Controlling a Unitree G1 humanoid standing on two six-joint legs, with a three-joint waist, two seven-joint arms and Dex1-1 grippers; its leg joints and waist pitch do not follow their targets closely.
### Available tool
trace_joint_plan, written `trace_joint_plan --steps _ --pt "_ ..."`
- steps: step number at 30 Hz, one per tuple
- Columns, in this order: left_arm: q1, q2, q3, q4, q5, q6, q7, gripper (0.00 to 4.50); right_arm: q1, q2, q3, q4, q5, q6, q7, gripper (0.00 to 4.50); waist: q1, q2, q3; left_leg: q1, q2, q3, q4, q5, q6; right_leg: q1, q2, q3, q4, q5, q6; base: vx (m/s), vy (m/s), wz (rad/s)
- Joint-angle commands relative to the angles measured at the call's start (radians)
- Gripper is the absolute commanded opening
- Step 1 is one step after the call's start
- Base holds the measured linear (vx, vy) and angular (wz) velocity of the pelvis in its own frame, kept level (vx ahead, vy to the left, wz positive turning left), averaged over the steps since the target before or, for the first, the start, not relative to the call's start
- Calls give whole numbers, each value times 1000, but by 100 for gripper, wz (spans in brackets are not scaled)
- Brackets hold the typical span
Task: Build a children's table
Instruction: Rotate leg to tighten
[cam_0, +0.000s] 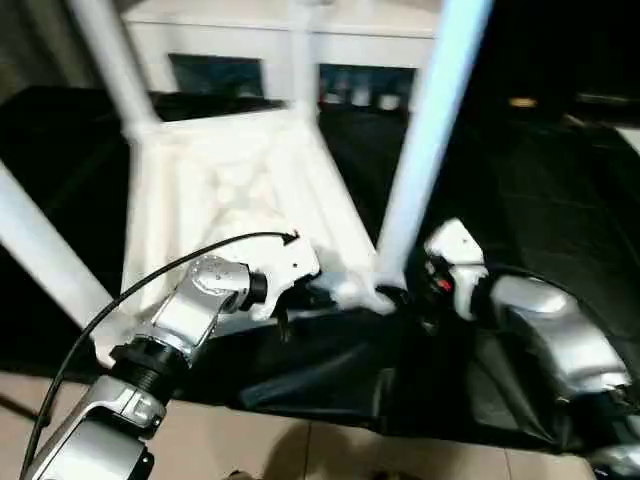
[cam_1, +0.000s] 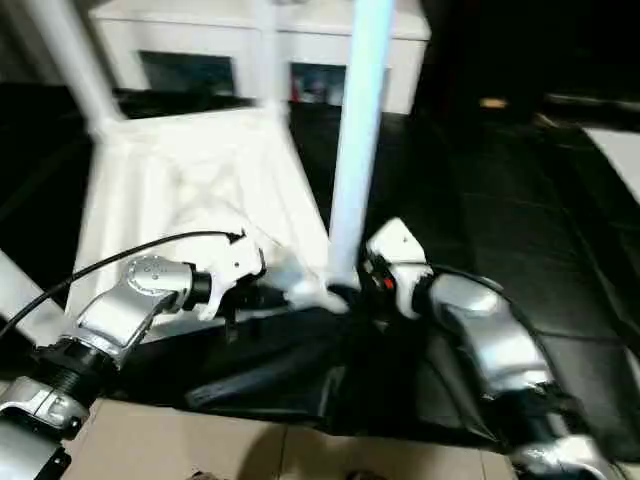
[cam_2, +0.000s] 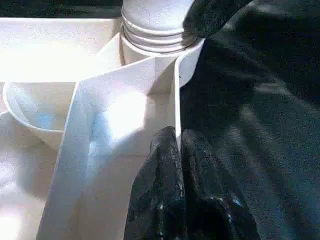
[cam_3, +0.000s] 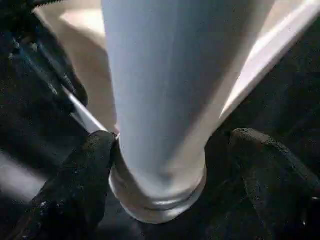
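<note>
The white tabletop (cam_0: 215, 185) lies upside down on a black cloth, ribbed underside up. White legs rise from its corner sockets, among them the near-right leg (cam_0: 425, 130) and the far-left leg (cam_0: 110, 60). My left gripper (cam_2: 177, 150) is shut on the tabletop's thin rim wall (cam_2: 176, 100), just beside the near-right socket (cam_2: 155, 35). My right gripper (cam_3: 170, 180) stands open around the base of the near-right leg (cam_3: 160, 100). One finger (cam_3: 80, 190) is against the leg and the other finger (cam_3: 270, 170) stands off it.
A white cabinet (cam_0: 250, 40) with dark glass doors stands behind the tabletop. The black cloth (cam_0: 520, 180) spreads to the right, and its near edge hangs over a tan tiled floor (cam_0: 300, 450). A black cable (cam_0: 150, 275) arcs over my left forearm.
</note>
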Motion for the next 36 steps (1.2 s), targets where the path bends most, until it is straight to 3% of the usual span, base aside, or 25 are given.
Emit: trace_joint_plan --steps 1,7,21,30,32,35,36 --pt "-14 7 -9 -82 -50 4 -57 0 12 -19 11 -32 18 13 49 391 -2 -10 -66 23 19 0 -73 -239 69 58 -18 29 -47 -207 -250 0 0 0" --pt "-14 10 -6 -94 -55 21 -78 0 15 -26 24 -39 30 32 95 391 -1 -10 -65 22 18 0 -75 -243 57 54 -17 30 -51 -242 -227 0 0 0" --pt "-9 17 -5 -105 -48 44 -92 0 16 -31 8 -8 30 42 113 277 1 -12 -71 17 15 0 -68 -179 76 61 -17 29 -42 -179 -239 0 0 0" --pt "-5 24 -12 -109 -47 54 -104 0 19 -38 14 -6 24 39 120 267 2 -11 -71 18 15 0 -68 -189 73 61 -17 29 -43 -197 -237 0 0 0" --pt "-10 -10 -17 -57 3 70 -6 0 -8 31 0 94 -48 44 -65 264 -4 -11 -67 16 15 1 -69 -195 63 57 -16 29 -47 -212 -238 0 0 0" --pt "-46 -112 2 69 71 88 222 0 -52 173 -56 198 -102 112 -363 263 -16 -12 -65 14 9 -2 -72 -230 27 57 -13 25 -53 -287 -211 0 0 0" --pt "-61 -143 12 106 80 98 281 0 -66 213 -76 221 -109 138 -446 262 -24 -12 -60 20 6 -4 -75 -286 0 51 -14 22 -65 -386 -182 -51 1 -3"
